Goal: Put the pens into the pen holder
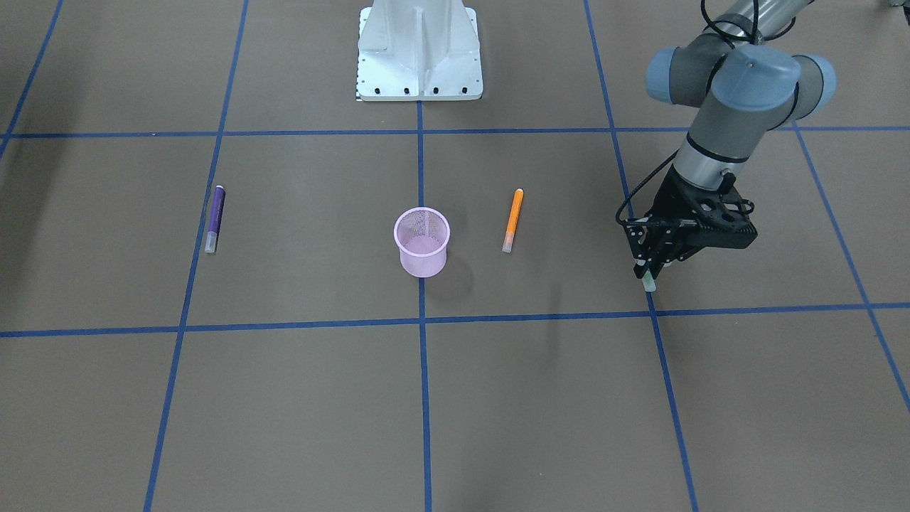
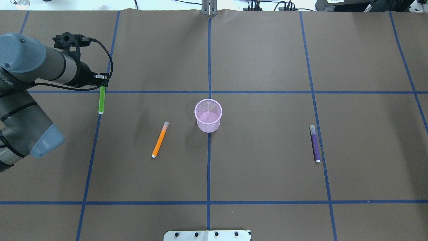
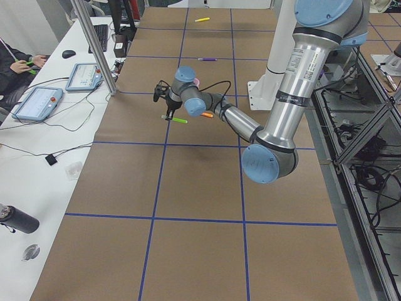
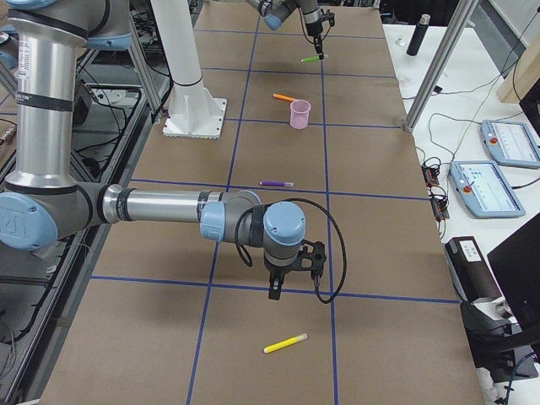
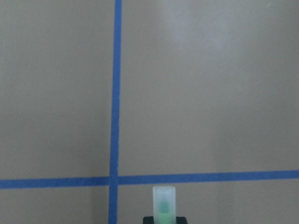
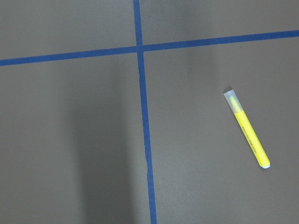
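The pink mesh pen holder (image 2: 208, 115) stands upright at the table's middle, also in the front view (image 1: 421, 242). My left gripper (image 2: 102, 83) is shut on a green pen (image 2: 101, 100), whose pale cap pokes out in the front view (image 1: 649, 284) and in the left wrist view (image 5: 164, 205). An orange pen (image 2: 159, 139) lies between the gripper and the cup. A purple pen (image 2: 314, 143) lies on the cup's other side. A yellow pen (image 6: 246, 129) lies near my right gripper (image 4: 295, 291), which shows only in the exterior right view, so I cannot tell whether it is open.
Blue tape lines divide the brown table cover into squares. The robot's white base (image 1: 419, 53) stands at the table's robot-side edge. Operators' tablets (image 4: 485, 186) and cables lie on a side bench beyond the far edge.
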`<act>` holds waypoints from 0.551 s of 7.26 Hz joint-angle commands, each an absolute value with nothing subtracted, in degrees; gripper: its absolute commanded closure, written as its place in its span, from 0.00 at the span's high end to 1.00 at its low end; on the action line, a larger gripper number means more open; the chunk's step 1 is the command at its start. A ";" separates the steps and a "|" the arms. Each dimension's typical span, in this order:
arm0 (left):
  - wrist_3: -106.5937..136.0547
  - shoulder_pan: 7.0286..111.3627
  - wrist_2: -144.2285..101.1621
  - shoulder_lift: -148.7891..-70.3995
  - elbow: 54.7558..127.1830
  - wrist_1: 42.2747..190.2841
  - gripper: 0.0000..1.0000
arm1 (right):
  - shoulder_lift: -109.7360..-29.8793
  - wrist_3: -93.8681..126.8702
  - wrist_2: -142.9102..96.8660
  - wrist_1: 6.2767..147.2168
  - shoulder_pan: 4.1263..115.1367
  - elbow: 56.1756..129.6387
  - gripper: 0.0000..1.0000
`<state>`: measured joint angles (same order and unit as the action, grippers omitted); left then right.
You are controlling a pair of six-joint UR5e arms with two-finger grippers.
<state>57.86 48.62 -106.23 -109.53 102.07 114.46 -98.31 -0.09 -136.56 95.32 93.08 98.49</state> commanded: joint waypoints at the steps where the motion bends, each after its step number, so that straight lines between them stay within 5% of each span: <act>1: 58.45 50.35 -104.59 -115.72 104.59 114.26 0.00 | -98.26 -1.66 -136.41 80.10 93.08 88.31 1.00; 4: 58.36 50.27 -101.08 -121.02 104.41 114.35 0.00 | -94.15 -5.89 -136.06 59.78 92.81 67.98 1.00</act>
